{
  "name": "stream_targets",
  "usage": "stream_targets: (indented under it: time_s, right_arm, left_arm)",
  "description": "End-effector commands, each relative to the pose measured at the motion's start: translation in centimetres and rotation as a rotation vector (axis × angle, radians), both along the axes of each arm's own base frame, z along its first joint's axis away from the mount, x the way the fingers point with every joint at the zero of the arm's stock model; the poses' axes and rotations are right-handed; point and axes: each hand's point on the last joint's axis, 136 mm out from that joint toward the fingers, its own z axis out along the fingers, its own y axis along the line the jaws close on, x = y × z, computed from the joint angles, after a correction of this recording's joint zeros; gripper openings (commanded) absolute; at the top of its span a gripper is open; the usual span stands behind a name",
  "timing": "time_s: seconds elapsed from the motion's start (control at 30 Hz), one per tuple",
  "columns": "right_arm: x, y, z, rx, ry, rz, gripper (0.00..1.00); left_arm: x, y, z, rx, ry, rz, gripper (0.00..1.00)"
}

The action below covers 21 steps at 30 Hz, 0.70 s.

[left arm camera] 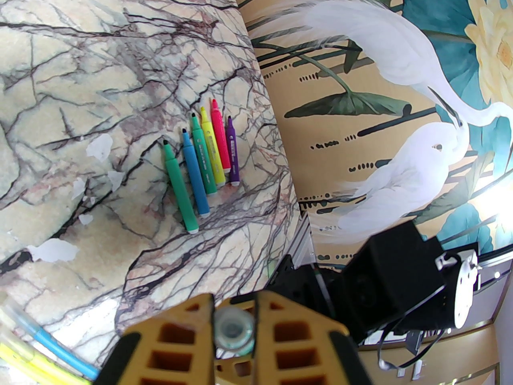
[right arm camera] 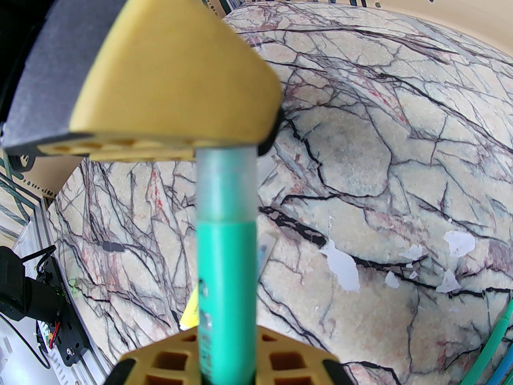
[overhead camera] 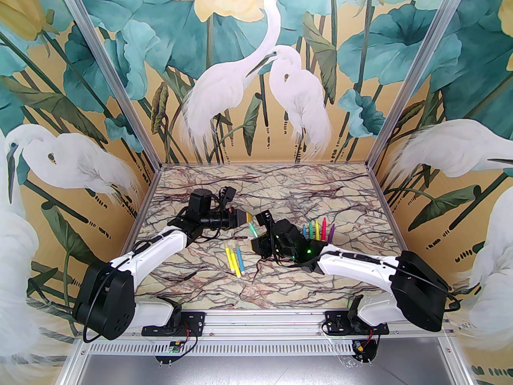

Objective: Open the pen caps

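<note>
Well, the green pen (overhead camera: 252, 228) hangs above the marble-print table (overhead camera: 344, 199), bridged between both grippers. The left gripper (left arm camera: 234, 309) is pinched tight on the pen's clear cap (right arm camera: 226, 187). The cap sits between its tan, honeycombed fingers (left arm camera: 202, 315) and shows end-on in the left wrist view as a round, frosted ring. The right gripper (right arm camera: 227, 359) is clamped on the smooth green barrel, well down from the cap, and the barrel runs straight out between its tips. The cap is seated on the barrel, not yet pulled off.

The pen's long axis runs from the right gripper to the left one, cap end toward the back wall and leaning slightly left. To the right of this pen, 6 uncapped pens (overhead camera: 318, 231) lie side by side with their coloured tips toward the back wall: 2 green, 1 blue, 1 yellow, 1 pink, 1 purple. Nearer the arm bases than the held pen lie yellow and blue pens (overhead camera: 235, 260) with caps on. White chips fleck the table's printed skin.
</note>
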Motion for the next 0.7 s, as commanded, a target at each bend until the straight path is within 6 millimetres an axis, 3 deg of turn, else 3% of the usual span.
stream_targets:
  time_s: [0.0, 0.47, 0.67]
  right_arm:
    - [-1.8, -3.2, -5.0, -0.165, 0.125, -0.029, 0.0]
    - [-2.2, -3.7, -5.3, -0.171, 0.123, -0.023, 0.0]
    - [-0.7, -5.0, -5.3, -0.21, 0.09, -0.129, 0.0]
  left_arm:
    - [5.0, 4.9, 1.2, 0.078, -0.13, 0.255, 0.0]
    - [6.0, 6.4, 0.7, 0.086, -0.098, 0.307, 0.0]
    - [5.5, 7.0, -0.5, 0.16, -0.068, 0.298, 0.0]
